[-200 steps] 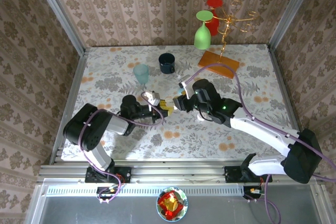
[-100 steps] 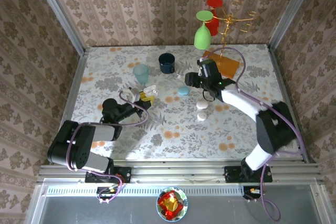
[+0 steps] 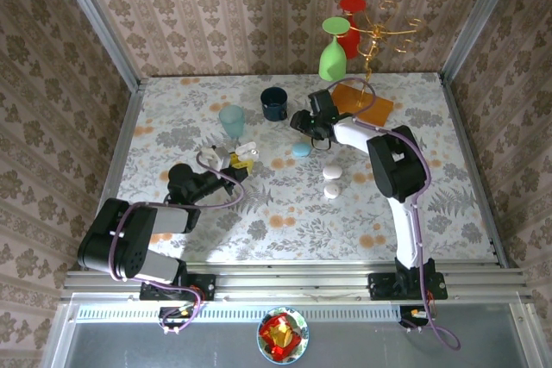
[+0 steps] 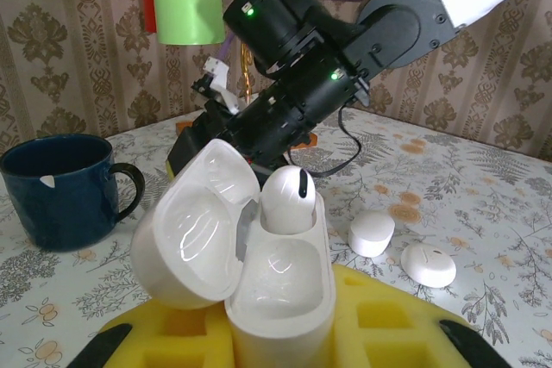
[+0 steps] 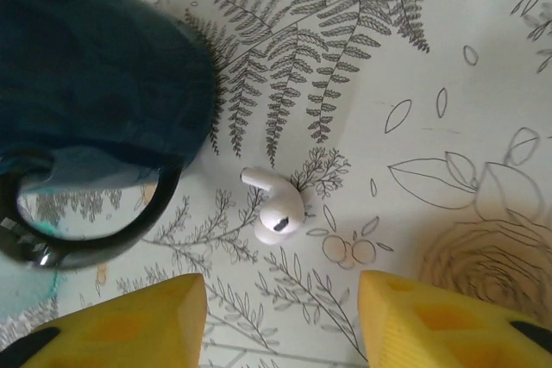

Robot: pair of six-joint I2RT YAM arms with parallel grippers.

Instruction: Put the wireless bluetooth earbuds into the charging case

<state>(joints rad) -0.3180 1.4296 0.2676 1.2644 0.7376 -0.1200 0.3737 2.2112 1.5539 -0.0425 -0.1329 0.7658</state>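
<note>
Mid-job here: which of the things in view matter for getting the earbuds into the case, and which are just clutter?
Job: charging case, open, held in left claw; seated earbud in it; loose earbud beside the dark blue mug, below the open right claw.
Clutter: dark blue mug, teal cup, light blue pebble, two white pebble-shaped cases, green glass and red glass on gold rack.

- I count two earbuds.
- Two closed white cases, one open case.
- One mug, one cup.
- Two hanging glasses.
- One small blue disc.
</note>
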